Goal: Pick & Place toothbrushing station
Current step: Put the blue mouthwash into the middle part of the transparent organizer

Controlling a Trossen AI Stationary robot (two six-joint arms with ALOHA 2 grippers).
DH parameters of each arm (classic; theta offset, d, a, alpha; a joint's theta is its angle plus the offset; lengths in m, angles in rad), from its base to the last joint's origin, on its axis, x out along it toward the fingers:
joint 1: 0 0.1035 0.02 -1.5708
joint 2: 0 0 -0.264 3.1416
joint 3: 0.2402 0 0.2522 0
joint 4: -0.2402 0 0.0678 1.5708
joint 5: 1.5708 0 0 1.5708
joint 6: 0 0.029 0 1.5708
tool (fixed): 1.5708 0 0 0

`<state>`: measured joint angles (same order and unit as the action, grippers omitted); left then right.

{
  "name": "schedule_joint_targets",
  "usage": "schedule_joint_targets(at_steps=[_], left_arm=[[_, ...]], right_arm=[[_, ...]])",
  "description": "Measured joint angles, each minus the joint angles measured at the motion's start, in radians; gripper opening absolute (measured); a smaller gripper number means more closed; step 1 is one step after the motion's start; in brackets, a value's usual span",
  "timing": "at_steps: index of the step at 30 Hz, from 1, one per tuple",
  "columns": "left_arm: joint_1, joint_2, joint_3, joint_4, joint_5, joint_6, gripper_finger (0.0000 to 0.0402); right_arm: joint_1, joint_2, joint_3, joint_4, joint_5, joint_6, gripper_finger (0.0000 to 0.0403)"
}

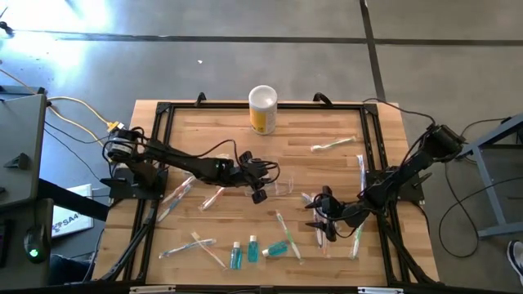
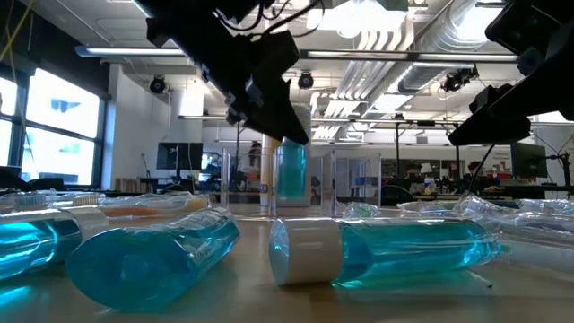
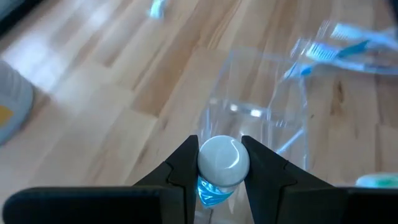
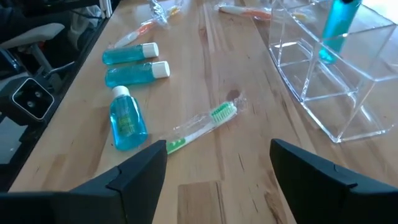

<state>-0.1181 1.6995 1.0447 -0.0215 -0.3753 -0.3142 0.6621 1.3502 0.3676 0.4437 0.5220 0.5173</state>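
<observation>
Here, clear plastic holder (image 4: 329, 81) at frame centre — left tool (image 3: 222, 167) pinching a teal tube (image 3: 217, 180) above it, right tool (image 4: 217, 165) spread wide over open tabletop (image 4: 230, 186).

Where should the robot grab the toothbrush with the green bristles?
Around the middle of its thin handle, coming straight down from above. The green toothbrush lies flat on the table in its wrapper, so fingers can only straddle it from its two long sides. The open right gripper hovers just by it; the left gripper holds a teal tube over the clear holder.
</observation>
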Motion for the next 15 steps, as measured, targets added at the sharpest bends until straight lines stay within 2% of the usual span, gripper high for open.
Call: schedule_joint_targets(at_steps=[15], left_arm=[[0.000,0.062,0.002,0.050,0.000,-0.031,0.0088]], right_arm=[[0.000,0.000,0.000,-0.008,0.003,0.005,0.0277]])
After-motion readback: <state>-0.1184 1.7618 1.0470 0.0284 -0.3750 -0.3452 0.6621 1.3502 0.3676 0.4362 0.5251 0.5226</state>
